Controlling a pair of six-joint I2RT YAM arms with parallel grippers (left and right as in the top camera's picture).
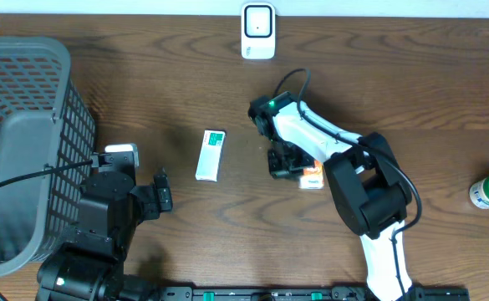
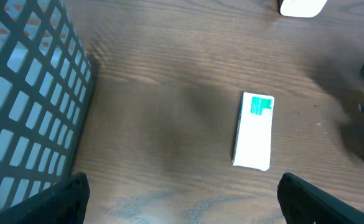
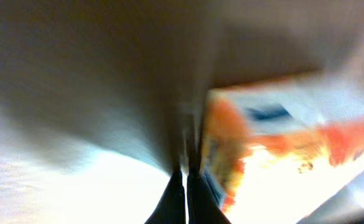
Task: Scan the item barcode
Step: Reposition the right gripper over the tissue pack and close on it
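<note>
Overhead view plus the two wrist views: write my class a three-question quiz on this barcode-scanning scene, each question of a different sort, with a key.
1. True or false: the white box with the green patch lies inside the grey basket.
2. Multiple choice: which stand open? A. the left arm's jaws B. the right arm's jaws C. both
3. Fill in: the right arm's jaws, shut, sit beside an orange-and-white ____.

Key
1. False: it lies on the table, outside the basket.
2. A
3. box
</note>
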